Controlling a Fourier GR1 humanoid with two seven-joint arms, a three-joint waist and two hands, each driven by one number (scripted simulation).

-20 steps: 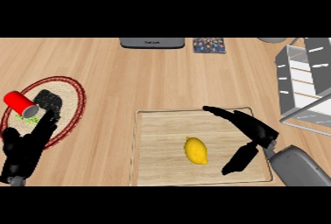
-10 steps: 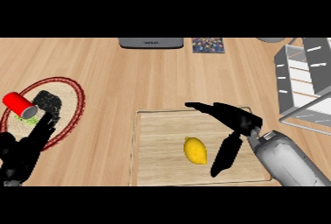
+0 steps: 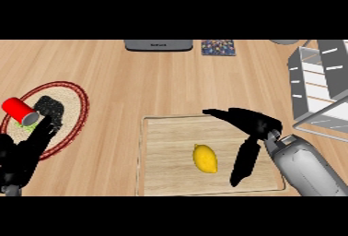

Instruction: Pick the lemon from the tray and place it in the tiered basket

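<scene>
Lemon-wise, the small yellow oval lemon (image 3: pixel 205 158) lies on the pale wooden tray (image 3: pixel 163 138) with its long axis running near-far, just left of the open black right hand (image 3: pixel 248 131), whose straight fingers and thumb lie beyond and to the right of it, not touching it.

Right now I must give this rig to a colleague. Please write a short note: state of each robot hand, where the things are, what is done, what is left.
Right robot hand: open, above the tray, just right of the lemon, not touching it.
Left robot hand: open, resting at the left edge, over the round mat.
Lemon: lying on the tray, not grasped.
Tiered basket: at the far right.
Done: nothing placed yet.
Left: grasp the lemon, lift it, carry it right, set it in the basket.
</scene>
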